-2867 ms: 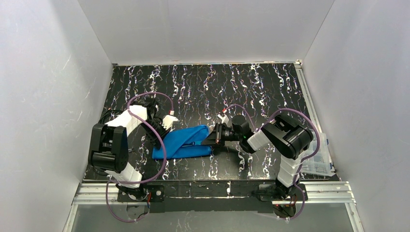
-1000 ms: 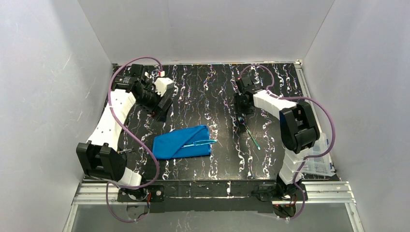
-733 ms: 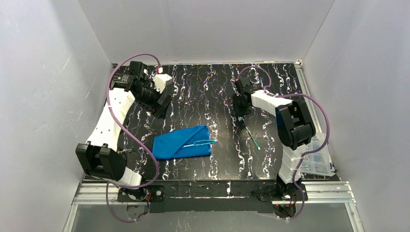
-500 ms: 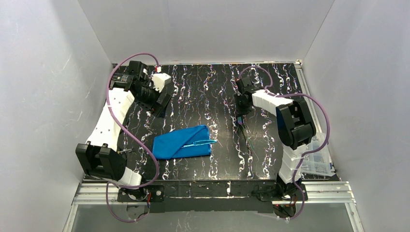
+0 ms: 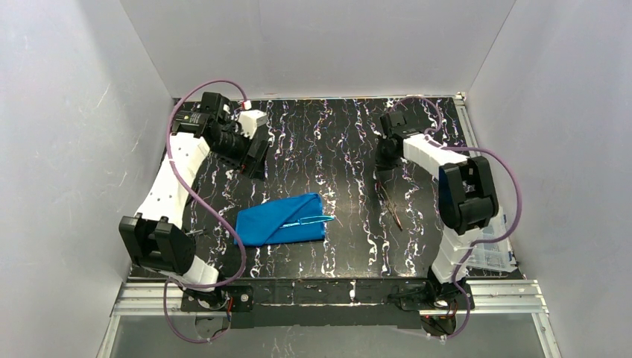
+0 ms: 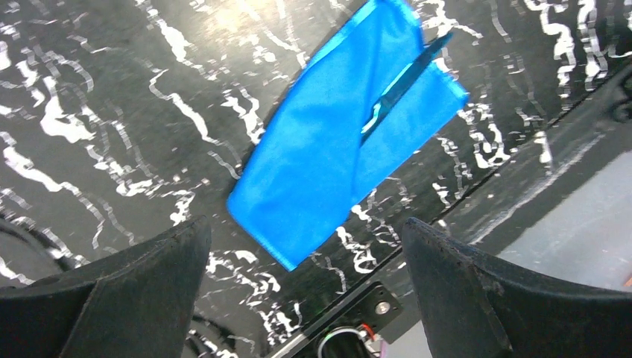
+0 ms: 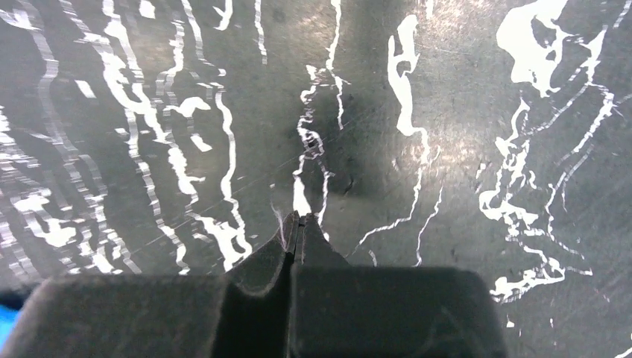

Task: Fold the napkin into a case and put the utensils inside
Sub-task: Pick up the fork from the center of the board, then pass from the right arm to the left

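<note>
One black table (image 5: 313, 142) with white veins, under everything. One blue case (image 5: 279, 221), lying flat on the near middle of the table, well apart from both pincers. One left gripper (image 5: 256, 168) at the far left, jaws spread wide, holding nothing. One right gripper (image 5: 382, 179) to the right of the middle, closed tight on the end of a thin stick. Two utensils counted: first utensil (image 5: 309, 219) tucked slantwise in the case, tip sticking out to the right; second utensil (image 5: 393, 212) pinched by the right gripper, slanting toward the near edge.
</note>
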